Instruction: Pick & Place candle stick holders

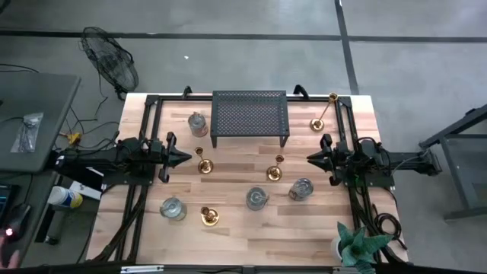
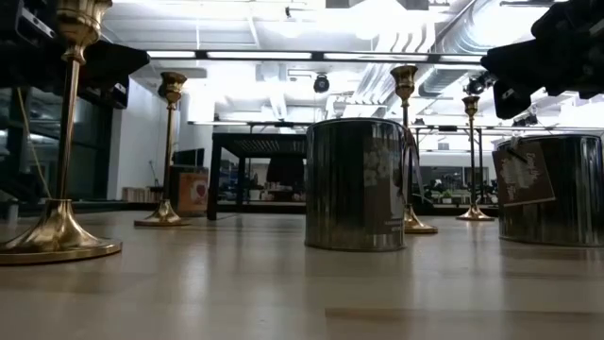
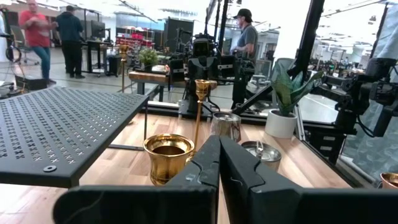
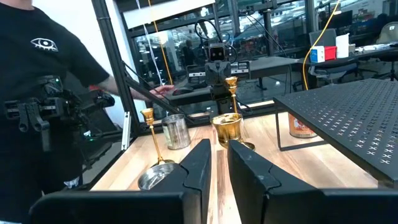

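A wooden table seen from above holds eight candle stick holders: brass candlesticks at the far right corner, left of centre, right of centre and near the front edge, and silvery cups at far left, near left, near centre and near right. A black perforated stand sits at the far middle and a potted plant at the near right corner; the cups' paper labels cannot be read, and their insides look empty where visible. The left gripper and right gripper hover at the table's sides, the left closed and the right slightly open, both holding nothing.
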Robot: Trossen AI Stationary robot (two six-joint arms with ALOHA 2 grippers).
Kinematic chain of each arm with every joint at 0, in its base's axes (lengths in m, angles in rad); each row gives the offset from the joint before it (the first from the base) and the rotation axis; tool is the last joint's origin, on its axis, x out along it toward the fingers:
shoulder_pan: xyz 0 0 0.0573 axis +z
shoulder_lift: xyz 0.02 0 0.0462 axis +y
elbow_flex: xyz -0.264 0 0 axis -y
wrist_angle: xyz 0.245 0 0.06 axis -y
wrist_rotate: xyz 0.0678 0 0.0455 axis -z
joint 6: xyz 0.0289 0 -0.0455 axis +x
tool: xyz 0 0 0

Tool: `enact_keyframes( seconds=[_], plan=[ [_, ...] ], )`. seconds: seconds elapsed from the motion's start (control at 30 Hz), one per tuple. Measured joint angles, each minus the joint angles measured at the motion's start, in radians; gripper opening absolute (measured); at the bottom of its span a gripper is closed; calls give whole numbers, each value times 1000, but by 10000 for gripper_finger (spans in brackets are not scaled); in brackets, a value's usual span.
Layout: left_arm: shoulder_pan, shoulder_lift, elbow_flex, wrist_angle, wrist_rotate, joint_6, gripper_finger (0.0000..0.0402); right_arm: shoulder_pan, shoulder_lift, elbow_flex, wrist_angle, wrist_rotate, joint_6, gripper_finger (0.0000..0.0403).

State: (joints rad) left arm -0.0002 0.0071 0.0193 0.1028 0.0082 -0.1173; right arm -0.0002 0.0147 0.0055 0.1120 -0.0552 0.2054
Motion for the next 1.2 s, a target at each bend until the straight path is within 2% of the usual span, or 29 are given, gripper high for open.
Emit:
enact_keyframes(
  seconds=[0.8,1.0,1.2],
  plan=[
    [0,0,0,0,0,0,1,0,0,0,0,4,0,48],
    [0,0,0,0,0,0,1,-2,-1,0,4,190,0,48],
    [0,0,0,0,0,0,1,-2,-1,0,4,217,-1,48]
  ],
)
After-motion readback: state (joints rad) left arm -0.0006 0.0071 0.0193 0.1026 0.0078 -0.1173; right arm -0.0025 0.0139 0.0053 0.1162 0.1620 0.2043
